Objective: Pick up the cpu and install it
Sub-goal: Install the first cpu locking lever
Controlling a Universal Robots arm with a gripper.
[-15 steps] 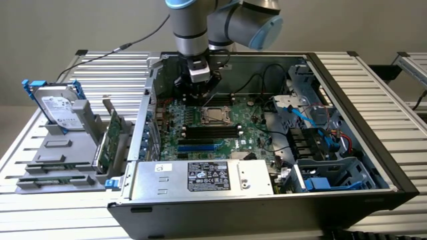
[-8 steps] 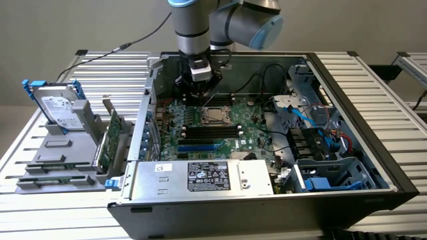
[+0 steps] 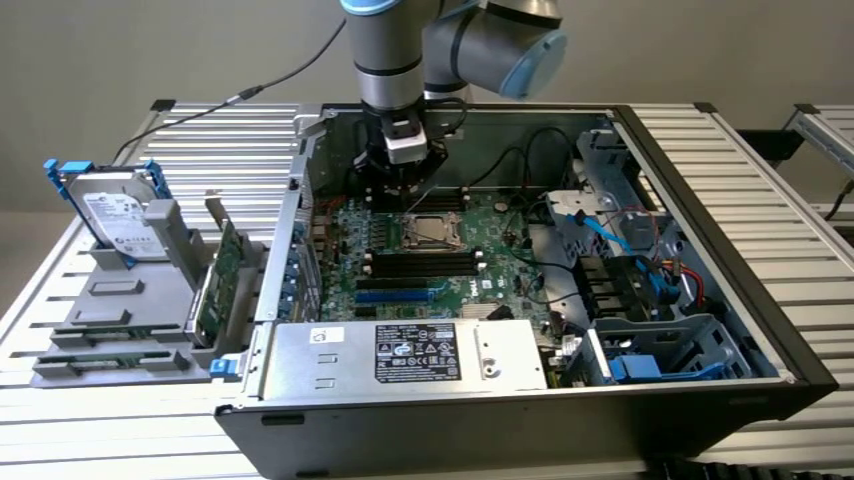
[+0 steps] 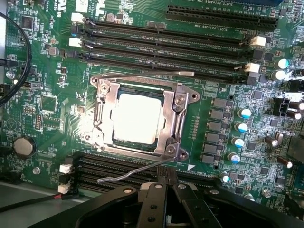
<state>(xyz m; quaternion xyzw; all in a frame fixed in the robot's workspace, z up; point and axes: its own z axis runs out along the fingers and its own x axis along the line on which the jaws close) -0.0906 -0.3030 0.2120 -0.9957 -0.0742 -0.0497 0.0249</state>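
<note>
Closed and holding nothing, the hand (image 4: 166,187) hangs just above the motherboard (image 4: 52,118), beside the socket (image 4: 102,102). Around the socket, black memory slots (image 4: 171,45) run along two sides, a row of capacitors (image 4: 240,128) lines a third, and one thin wire lever lies flat by its frame while the other is swung open. Within that metal frame sits the cpu (image 4: 135,118), flat, square, its pale silver top glaring brightly.
</note>
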